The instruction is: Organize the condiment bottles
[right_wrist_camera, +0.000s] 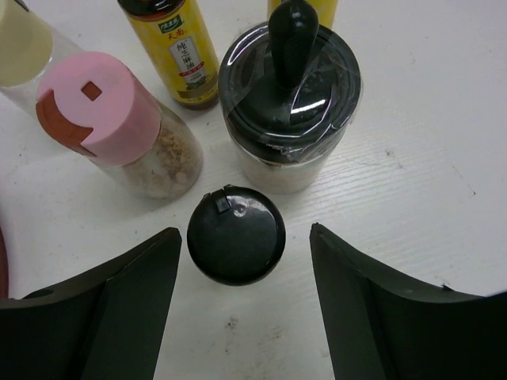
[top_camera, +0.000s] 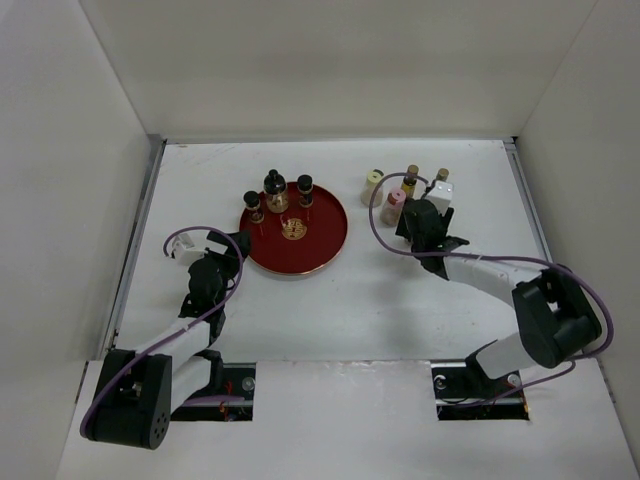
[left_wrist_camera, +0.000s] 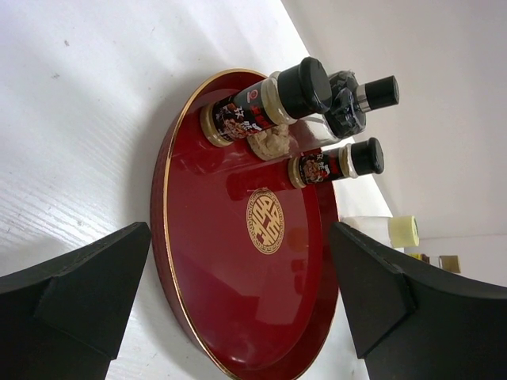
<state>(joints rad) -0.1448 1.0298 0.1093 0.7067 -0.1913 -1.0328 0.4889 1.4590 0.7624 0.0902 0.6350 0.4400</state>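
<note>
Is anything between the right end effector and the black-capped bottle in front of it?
Nothing visible does. The black-capped bottle stands between the fingertips of the open right end effector; the pink-capped jar and knob-lidded jar stand just beyond it.

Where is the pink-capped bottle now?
In the top view, the pink-capped bottle stands on the table right of the red tray, next to the cream-capped bottle.

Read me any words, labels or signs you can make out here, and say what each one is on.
Nothing reads clearly enough to quote.
The yellow bottle: green logo and a column of Chinese characters, too small.
The larger black-capped bottle and the smaller black-capped bottle: red-and-black labels, Chinese-looking print, blurred.
The red tray: a gold emblem, an ornamental sign, no words.
The pink-capped jar: no text.
</note>
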